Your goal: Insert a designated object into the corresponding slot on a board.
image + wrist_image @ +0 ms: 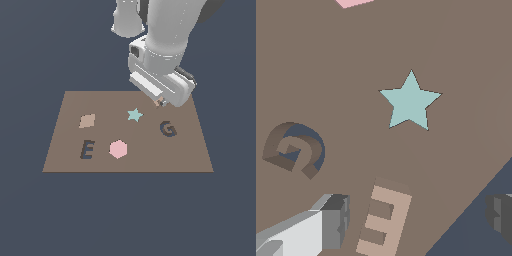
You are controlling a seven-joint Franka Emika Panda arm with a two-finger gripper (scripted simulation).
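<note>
A flat dark blue-grey ground fills the scene, with no walls or furniture visible. On it lies the brown rectangular board, bearing a tan diamond, a teal star, a pink hexagon, a dark G-shaped recess and the slanted dark E-shaped slot near its front corner on the exterior view's left.

The gripper hangs low over the far part of the board, beyond the star and the G recess. Its jaws stand wide apart, one finger on either side of the tan E-shaped block, with clear gaps and no contact visible.

The block lies flat on the board, pale tan with three bars, near the star and well apart from its slot.
</note>
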